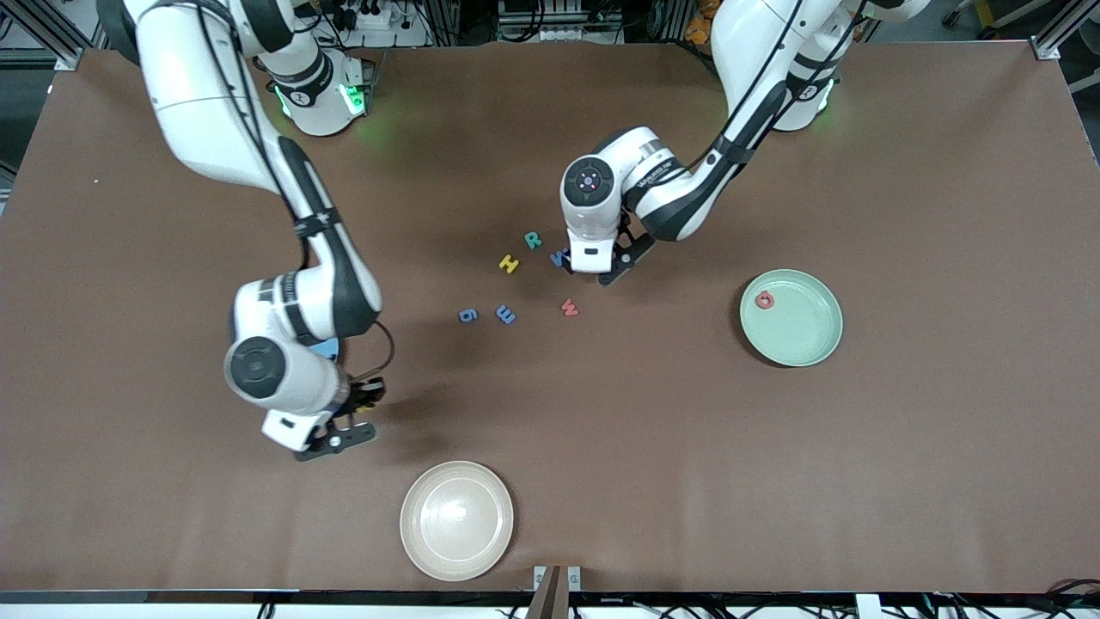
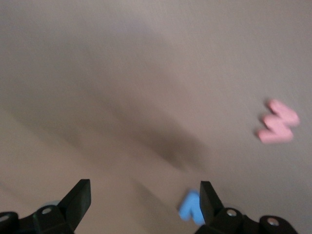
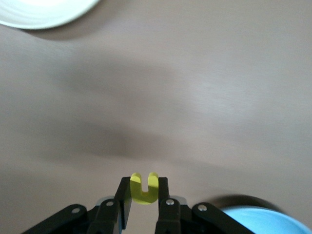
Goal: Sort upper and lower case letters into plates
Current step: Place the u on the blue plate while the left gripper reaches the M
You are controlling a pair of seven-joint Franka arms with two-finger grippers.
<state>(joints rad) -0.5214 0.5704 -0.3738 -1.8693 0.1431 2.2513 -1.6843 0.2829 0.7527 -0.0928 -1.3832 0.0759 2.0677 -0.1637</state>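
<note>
Right tool [image 3: 144,195] grips yellow u [image 3: 144,187] beside blue plate [image 3: 263,222]. Left tool [image 2: 144,200] spread wide, apparently low over blue W [image 2: 191,207], mid-tabletop [image 1: 653,413].

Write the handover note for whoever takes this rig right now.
Right pincer: shut on yellow u, up by the blue plate, which its arm mostly hides from the front.
Left pincer: open, low over the blue W.
Done: red G in green plate.
Left on the table mid-cluster: R, H, W, g, m, w. The u is not yet dropped.
Cream plate holds nothing.
</note>
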